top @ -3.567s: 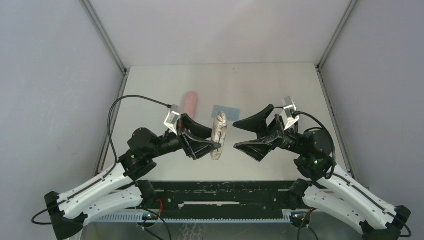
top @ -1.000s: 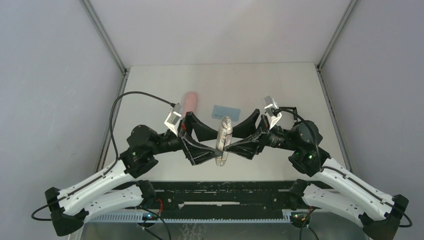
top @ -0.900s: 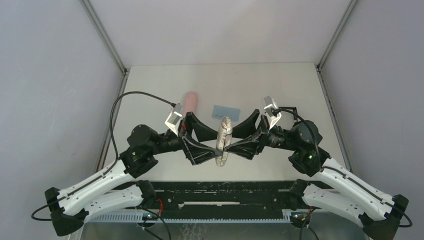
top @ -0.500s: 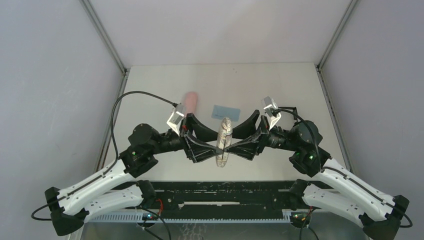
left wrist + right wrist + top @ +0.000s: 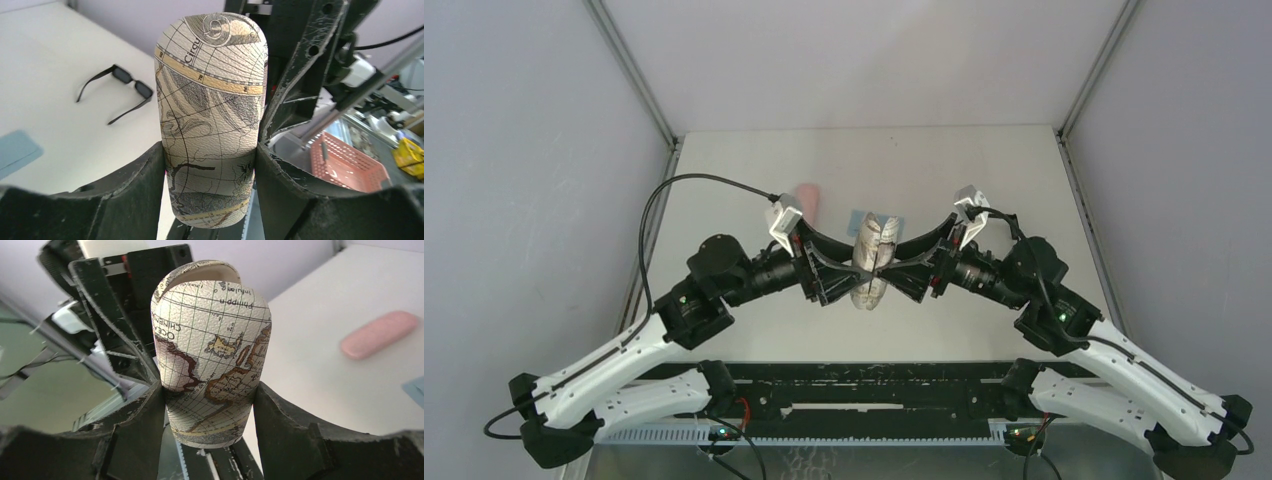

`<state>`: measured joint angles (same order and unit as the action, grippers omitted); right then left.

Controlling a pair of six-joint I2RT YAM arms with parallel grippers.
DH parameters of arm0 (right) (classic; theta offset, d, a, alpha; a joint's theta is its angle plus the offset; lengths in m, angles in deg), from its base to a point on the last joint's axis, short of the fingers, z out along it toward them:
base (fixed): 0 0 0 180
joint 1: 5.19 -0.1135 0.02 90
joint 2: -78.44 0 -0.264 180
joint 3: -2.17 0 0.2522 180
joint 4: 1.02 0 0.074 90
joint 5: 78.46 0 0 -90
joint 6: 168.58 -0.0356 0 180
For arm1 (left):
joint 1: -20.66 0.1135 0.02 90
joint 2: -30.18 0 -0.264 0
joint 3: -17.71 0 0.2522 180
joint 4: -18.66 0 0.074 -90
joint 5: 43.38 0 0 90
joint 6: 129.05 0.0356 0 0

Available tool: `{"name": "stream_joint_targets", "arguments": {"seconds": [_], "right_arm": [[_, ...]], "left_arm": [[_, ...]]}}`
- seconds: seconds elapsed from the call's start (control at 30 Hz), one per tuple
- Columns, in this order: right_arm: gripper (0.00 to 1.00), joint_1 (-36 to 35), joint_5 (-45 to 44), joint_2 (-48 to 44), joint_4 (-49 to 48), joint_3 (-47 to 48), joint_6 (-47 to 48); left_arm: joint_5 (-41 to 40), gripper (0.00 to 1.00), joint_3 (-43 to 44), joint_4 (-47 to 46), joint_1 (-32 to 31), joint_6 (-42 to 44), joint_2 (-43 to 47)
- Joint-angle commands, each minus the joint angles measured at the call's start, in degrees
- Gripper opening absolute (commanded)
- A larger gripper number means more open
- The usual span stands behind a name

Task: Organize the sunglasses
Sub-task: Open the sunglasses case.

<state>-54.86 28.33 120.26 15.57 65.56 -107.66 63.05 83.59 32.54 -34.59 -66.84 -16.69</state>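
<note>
Clamping one map-print case (image 5: pixel 210 115) between left claw (image 5: pixel 209 155) and right claw (image 5: pixel 207 390) from opposite sides, lifted off the white desk (image 5: pixel 924 170), grey walls (image 5: pixel 524 150) around. Beyond, sunglasses (image 5: pixel 131 82) lying unfolded on desk, well apart; pink case (image 5: pixel 379 334), blue cloth (image 5: pixel 15 150) nearer. From above, sunglasses hidden, perhaps behind right arm (image 5: pixel 1074 330).

Above the rail (image 5: pixel 864 395), the left arm (image 5: pixel 614 365) and right arm (image 5: pixel 1144 385) are built of white links joined by black round housings, on which small green lights (image 5: pixel 690 308) are lit. The left gripper (image 5: pixel 864 275) and right gripper (image 5: pixel 886 275) are made of matte black, broad curved fingers (image 5: pixel 125 200) with rough, layered edges. Farther from the rail, a pale camera block (image 5: pixel 784 220) is mounted on each arm; a black cable (image 5: pixel 684 185) is looped from the left one.
</note>
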Motion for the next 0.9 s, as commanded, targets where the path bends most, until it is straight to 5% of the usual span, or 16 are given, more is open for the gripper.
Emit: {"name": "stream_joint_targets", "arguments": {"seconds": [0.0, 0.3, 0.47, 0.63, 0.87], "right_arm": [[0.0, 0.5, -15.6, 0.0, 6.7, 3.4, 4.3], [0.0, 0.6, -17.9, -0.5, 8.4, 3.6, 4.4], [0.0, 0.6, -18.2, -1.1, 10.0, 3.6, 4.7], [0.0, 0.6, -22.6, -1.2, 15.2, 4.8, 7.4], [0.0, -1.4, -37.2, 12.4, 35.0, 14.5, 14.5]], "left_arm": [[-8.9, 0.18, 6.4, 5.4, -0.2, 2.9, -0.1], [-13.5, 0.71, 6.6, 8.0, -0.2, 2.0, 0.1], [-15.1, 0.9, 6.2, 8.9, -0.2, 2.0, 1.5], [-20.9, 0.97, 5.4, 12.7, -0.2, 2.7, 3.7], [-44.9, 0.98, 2.2, 24.2, -0.1, -0.7, 7.4]]}}
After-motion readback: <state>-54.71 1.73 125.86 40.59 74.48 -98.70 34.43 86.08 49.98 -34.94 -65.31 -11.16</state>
